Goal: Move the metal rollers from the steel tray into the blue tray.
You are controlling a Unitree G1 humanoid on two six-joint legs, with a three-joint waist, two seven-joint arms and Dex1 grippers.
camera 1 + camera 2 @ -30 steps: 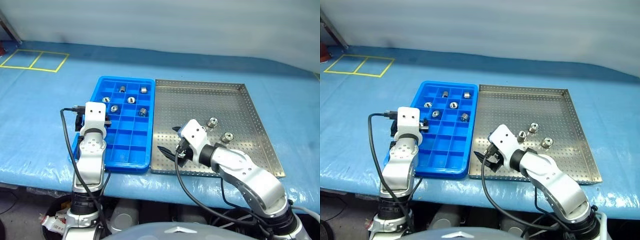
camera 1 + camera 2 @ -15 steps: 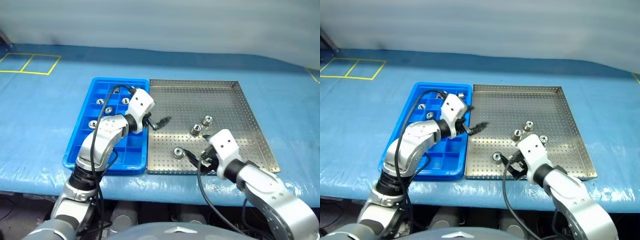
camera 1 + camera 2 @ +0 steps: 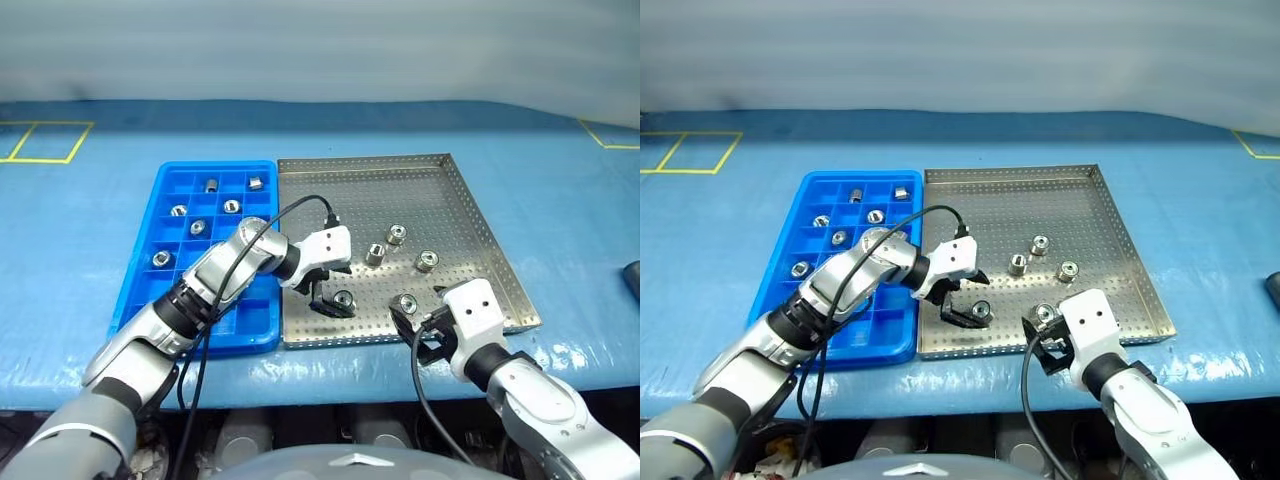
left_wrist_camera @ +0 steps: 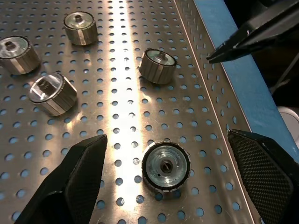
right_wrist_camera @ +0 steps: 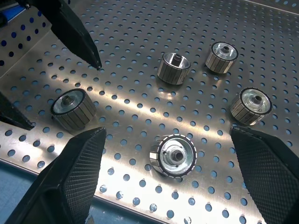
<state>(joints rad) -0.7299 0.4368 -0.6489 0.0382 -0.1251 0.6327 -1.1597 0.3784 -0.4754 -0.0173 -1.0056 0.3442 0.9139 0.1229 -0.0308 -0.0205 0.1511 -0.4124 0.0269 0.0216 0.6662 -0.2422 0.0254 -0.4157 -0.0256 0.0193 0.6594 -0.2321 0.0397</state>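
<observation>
The steel tray (image 3: 460, 200) lies right of the blue tray (image 3: 140, 300). Several metal rollers (image 3: 232, 206) sit in the blue tray's far compartments. Several more stand on the steel tray's perforated floor (image 3: 397, 234). My left gripper (image 4: 166, 136) reaches across to the steel tray's near part. It is open, with a finger on each side of one roller (image 4: 166, 166) and no grip on it. My right gripper (image 5: 167, 130) is open at the tray's near edge, with a second roller (image 5: 176, 155) between its fingers (image 5: 79, 158).
Yellow tape lines (image 3: 40, 140) mark the blue table cover at the far left and far right. A dark object (image 3: 632, 280) lies at the right edge. A black cable (image 3: 300, 205) loops over my left arm. The steel tray's far half is bare.
My left arm has swung from over the blue tray to the steel tray's near part, turning its gripper down over a roller. My right arm has drawn back to the near right. The camera has shifted.
</observation>
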